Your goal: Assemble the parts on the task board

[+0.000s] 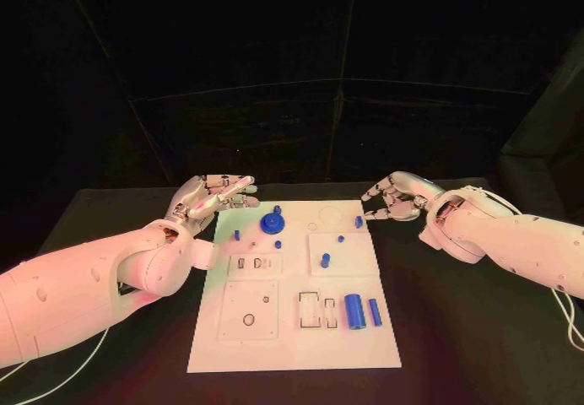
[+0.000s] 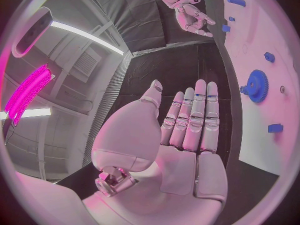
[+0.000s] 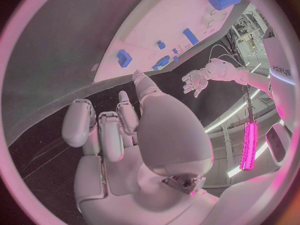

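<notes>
So the black table [image 1: 474, 337] has the white task board [image 1: 298, 337] lying flat in the middle, long side running away from the robot, and nothing sits between either hand and the board, so the way in is open from both sides. The board has a few raised square plates with slots and holes in them, and the blue parts are scattered over it: a blue gear [image 1: 273, 224] up at the far end, a fat blue cylinder [image 1: 354, 310] with a thinner blue pin [image 1: 375, 311] just beside it toward the near right, next to a couple of rectangular slots, and several little blue pegs dotted around the far half, one [image 1: 359, 221] close to the far right edge. Left hand [image 1: 217, 198] is up off the table just past the board's far left corner, palm showing, fingers [image 2: 200, 117] laid out straight and side by side with the thumb apart, holding nothing. Right hand [image 1: 392, 202] hangs near the far right corner, fingers [image 3: 100, 130] curled inward toward the thumb with nothing in them that I can see, close to that edge peg but not touching it.
</notes>
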`<state>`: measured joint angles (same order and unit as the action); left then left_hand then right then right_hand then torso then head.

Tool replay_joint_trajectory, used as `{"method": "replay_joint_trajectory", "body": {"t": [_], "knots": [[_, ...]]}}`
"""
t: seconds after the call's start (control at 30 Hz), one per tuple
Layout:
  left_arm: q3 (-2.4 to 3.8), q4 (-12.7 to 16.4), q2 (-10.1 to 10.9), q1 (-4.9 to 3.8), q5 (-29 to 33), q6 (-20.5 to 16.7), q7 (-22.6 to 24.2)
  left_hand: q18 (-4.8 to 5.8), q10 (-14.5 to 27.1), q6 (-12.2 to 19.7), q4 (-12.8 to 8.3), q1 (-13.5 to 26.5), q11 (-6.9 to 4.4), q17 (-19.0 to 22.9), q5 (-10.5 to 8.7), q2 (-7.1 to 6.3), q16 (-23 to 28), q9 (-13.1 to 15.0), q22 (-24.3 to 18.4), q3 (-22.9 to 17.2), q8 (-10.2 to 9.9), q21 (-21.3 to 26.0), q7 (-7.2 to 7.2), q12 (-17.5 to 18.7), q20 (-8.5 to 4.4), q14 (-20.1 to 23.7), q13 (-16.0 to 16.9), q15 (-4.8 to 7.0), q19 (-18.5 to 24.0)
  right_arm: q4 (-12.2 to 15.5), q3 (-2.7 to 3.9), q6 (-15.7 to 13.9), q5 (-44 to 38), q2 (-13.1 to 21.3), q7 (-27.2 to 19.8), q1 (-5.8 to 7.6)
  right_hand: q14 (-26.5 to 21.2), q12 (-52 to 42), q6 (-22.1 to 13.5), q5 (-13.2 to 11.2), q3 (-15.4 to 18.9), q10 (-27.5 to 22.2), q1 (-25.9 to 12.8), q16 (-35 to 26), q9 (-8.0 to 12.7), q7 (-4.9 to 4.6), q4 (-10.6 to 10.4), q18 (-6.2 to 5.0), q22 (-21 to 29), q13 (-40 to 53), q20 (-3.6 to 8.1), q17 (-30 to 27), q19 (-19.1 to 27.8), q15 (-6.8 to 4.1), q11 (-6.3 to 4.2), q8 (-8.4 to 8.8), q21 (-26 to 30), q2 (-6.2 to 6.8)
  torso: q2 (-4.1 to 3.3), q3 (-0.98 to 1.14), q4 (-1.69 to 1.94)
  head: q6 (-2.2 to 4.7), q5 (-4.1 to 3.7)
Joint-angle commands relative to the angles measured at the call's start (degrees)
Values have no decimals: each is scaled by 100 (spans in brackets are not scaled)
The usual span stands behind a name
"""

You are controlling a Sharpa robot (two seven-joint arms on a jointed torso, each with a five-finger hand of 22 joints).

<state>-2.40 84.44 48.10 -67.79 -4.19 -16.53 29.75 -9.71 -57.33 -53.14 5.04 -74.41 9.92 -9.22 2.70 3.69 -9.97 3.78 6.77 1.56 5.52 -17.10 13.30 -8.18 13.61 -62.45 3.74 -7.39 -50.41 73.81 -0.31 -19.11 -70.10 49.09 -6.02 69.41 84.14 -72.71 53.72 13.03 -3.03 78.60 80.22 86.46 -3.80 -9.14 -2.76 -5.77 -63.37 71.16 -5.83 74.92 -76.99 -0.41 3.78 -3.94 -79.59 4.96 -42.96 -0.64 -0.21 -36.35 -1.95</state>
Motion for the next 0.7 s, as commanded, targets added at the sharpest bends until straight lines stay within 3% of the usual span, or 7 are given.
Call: {"method": "replay_joint_trajectory", "body": {"t": [0.03,0.33,0.7], "knots": [[4,-11,-11,-3,-21,85,30,-79,-14,-28,-30,-8,43,-6,22,34,33,-4,-9,-9,-30,20,18,21,43,12,-4,-24,-6,-63,1,135,81,-48,-173,-22,384,15,-48,26,1,-35,54,11,6,-3,26,57,6,-8,16,532,8,0,21,29,32,-4,1,-11,12,-10,-4],[4,-43,-19,0,-21,89,29,-79,-14,-28,-30,-8,43,-6,22,34,33,-4,-9,-9,-30,20,18,21,43,12,-4,-24,-6,-175,1,246,30,-163,-182,-147,385,7,-48,33,-3,-30,72,12,2,-4,42,57,7,2,13,535,9,3,22,20,32,-26,3,-12,10,-43,-4],[4,-71,-23,3,-21,89,27,-79,-14,-28,-30,-8,43,-6,22,34,33,-4,-9,-9,-30,20,18,21,43,12,-4,-24,-6,-293,1,280,-18,-244,-124,-191,385,-9,8,54,-6,-19,71,12,-14,1,53,58,-3,20,9,538,4,4,19,-18,27,-92,5,-9,11,-54,-19]]}}
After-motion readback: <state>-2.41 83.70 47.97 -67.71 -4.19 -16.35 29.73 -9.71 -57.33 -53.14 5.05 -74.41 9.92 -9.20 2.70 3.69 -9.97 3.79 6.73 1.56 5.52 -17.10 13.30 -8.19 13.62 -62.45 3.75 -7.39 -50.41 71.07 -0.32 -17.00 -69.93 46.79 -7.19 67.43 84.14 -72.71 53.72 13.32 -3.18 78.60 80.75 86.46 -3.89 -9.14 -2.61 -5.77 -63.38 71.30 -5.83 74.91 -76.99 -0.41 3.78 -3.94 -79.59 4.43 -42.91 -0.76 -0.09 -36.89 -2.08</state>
